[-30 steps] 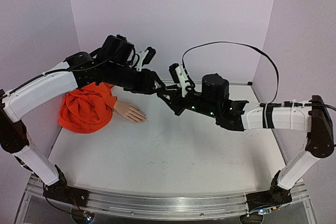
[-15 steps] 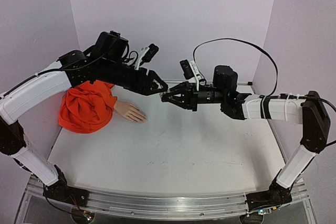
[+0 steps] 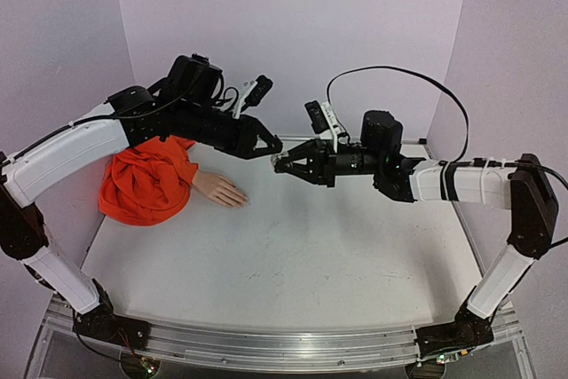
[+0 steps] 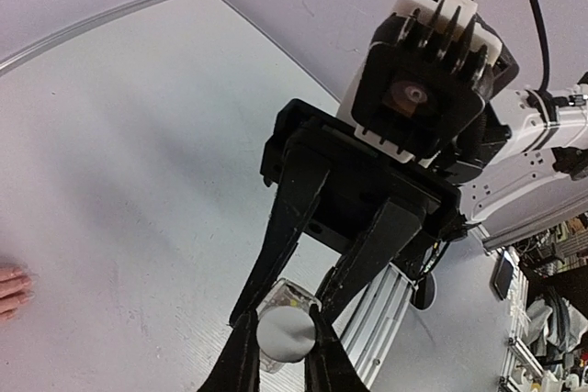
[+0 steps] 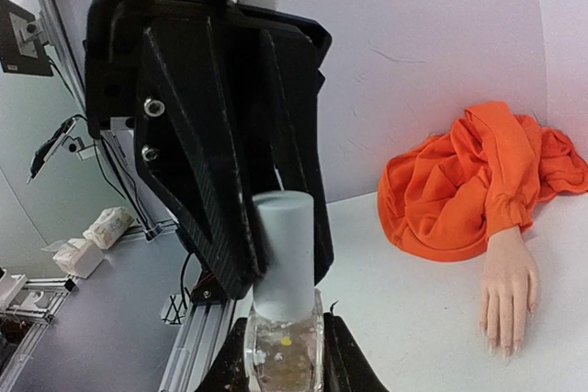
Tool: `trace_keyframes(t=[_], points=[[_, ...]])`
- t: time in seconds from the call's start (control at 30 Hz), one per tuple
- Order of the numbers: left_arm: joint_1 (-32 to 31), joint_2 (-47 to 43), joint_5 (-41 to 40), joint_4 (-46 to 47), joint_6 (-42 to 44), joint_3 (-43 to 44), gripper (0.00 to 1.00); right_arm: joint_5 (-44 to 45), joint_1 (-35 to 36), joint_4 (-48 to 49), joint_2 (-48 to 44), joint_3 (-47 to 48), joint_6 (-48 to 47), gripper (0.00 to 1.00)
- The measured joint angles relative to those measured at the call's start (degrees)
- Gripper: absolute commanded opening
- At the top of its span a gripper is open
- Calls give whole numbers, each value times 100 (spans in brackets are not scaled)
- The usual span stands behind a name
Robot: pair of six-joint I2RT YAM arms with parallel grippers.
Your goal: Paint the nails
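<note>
Nearest, the aluminium rail [image 3: 266, 343] is carrying both arm bases along the near edge of the desk [image 3: 311, 255]. Further in, at the left, the mannequin hand [image 3: 220, 190] is lying palm down on the desk, its wrist running into a bunched orange sleeve [image 3: 146, 179]. The nails [image 5: 501, 344] are pointing toward the open middle of the desk, well apart from either arm's working end. They are too small to judge closely, but no colour is showing on them. Beyond, above the desk toward the back, the two arms are meeting tip to tip. The right gripper [image 4: 289, 305] is reaching in from the right, its fingers [image 4: 277, 227] clamping the body of the small clear bottle [image 5: 283, 360]. The left gripper [image 3: 266, 150] is reaching in from the left, its fingers [image 4: 243, 360] pinching the pale cylindrical cap [image 5: 287, 250]. The cap appears to be sitting on the bottle's neck still, and no brush is showing. Farthest, the plain back wall [image 3: 293, 33] is closing the cell. Progress, as a judgement: the job is standing at its opening step. The bottle is being held for uncapping, while loading the brush, carrying it across to the mannequin hand and coating each nail are all remaining.
</note>
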Motion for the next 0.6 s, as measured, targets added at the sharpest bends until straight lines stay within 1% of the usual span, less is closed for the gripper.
trace_keyframes(t=[0.03, 0.07, 0.1, 0.13, 0.17, 0.2, 0.27, 0.3, 0.37, 0.43, 0.47, 0.5, 0.53, 0.6], points=[[2, 31, -61, 17, -2, 2, 2, 92, -2, -50, 0, -2, -7, 0], [4, 57, -144, 24, -22, 11, 0, 229, 0, -109, 0, -4, -48, 0], [9, 90, -315, 20, -55, 33, 0, 496, 13, -195, -2, -4, -140, 0], [15, 116, -461, 24, -90, 37, 0, 984, 107, -319, -26, -2, -278, 0], [35, 162, -710, 26, -177, 42, 0, 1799, 284, -498, -61, 4, -442, 0], [76, 225, -981, 35, -278, 48, 0, 2857, 549, -664, -87, 17, -616, 0], [140, 328, -1202, -7, -459, 68, 0, 5064, 1137, -813, -90, 24, -1027, 0], [138, 356, -1237, -39, -514, 68, 0, 5925, 1405, -898, -85, 22, -1207, 0], [76, 398, -1290, -39, -664, 72, 1, 6870, 1692, -975, -83, 24, -1473, 0], [55, 426, -1309, 2, -758, 101, 14, 7134, 1755, -957, -83, 24, -1674, 0], [57, 437, -1307, 15, -787, 127, 26, 7156, 1751, -925, -83, 22, -1773, 0], [59, 444, -1307, 15, -809, 149, 34, 7106, 1722, -874, -83, 17, -1864, 0], [59, 442, -1307, 17, -833, 151, 46, 7005, 1696, -837, -85, 7, -1908, 0], [46, 433, -1215, -44, -837, 153, 69, 6524, 1530, -732, -98, -39, -1956, 0]])
